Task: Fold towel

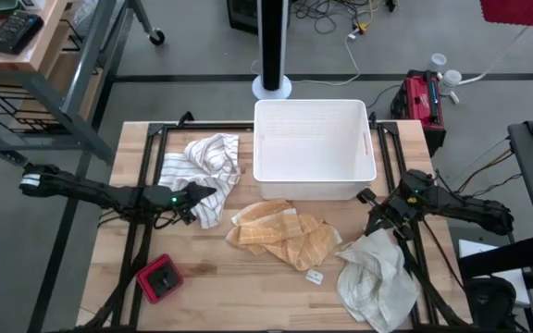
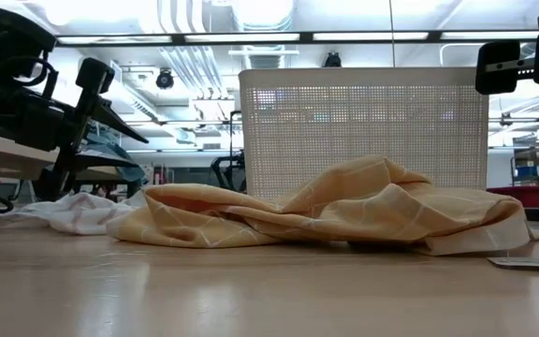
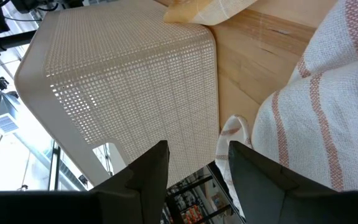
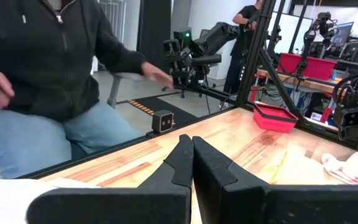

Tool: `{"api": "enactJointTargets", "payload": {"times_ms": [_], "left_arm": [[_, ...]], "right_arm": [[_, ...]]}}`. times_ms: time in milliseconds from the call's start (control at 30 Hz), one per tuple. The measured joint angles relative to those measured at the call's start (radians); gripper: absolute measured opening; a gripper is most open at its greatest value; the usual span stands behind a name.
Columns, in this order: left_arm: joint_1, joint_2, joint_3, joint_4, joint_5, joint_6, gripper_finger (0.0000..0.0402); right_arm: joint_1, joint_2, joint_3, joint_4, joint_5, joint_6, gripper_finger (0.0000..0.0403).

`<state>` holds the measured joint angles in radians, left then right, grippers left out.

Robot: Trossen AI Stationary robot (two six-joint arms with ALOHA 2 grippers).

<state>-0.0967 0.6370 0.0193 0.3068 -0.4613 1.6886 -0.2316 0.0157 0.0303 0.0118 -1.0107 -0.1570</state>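
The left gripper (image 1: 213, 192) is open and holds nothing. It sits just above the white cloth towel with red stripes (image 1: 206, 162), which lies crumpled on the wooden table (image 1: 211, 268) beside the white plastic basket (image 1: 313, 139). The right gripper (image 1: 370, 199) is squeezed shut and empty, near a plain white cloth (image 1: 378, 277). A yellow checked cloth (image 1: 285, 236) lies bunched in the middle.

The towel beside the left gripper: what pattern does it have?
White with reddish-brown stripes; the striped towel shows best in the left wrist view.
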Motion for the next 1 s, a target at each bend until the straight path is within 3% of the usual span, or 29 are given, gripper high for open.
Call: {"api": "enactJointTargets", "payload": {"times_ms": [600, 833, 1000], "left_arm": [[0.000, 0.000, 0.000, 0.033, 0.004, -0.007, 0.0126], [0.000, 0.000, 0.000, 0.193, 0.079, -0.229, 0.0118], [0.000, 0.000, 0.000, 0.310, 0.087, -0.236, 0.0114]], "right_arm": [[0.000, 0.000, 0.000, 0.000, 0.000, 0.000, 0.0000], [0.000, 0.000, 0.000, 0.046, 0.043, -0.018, 0.0000], [0.000, 0.000, 0.000, 0.167, 0.046, 0.212, 0.0000]]}}
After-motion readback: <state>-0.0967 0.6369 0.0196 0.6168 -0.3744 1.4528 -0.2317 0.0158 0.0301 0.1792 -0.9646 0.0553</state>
